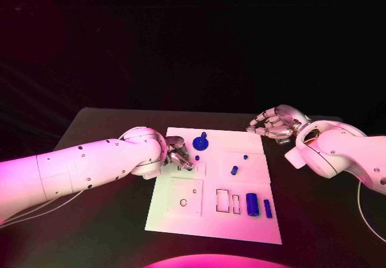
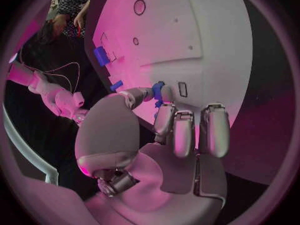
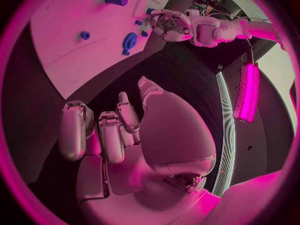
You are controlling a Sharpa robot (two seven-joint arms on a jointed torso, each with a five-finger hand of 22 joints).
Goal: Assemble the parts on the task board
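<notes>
White flat task board lies mid-surface in the head view; the left hand is at the far half of its left edge, fingers closed around a small blue part. A round blue disc part and a blue cylinder sit on the board. The right hand hovers off the far-right corner, fingers curled, holding nothing

Left wrist view: fingertips pinch that blue part over the board

Right wrist view: the curled right hand hangs above the black surface, beside the board
</notes>
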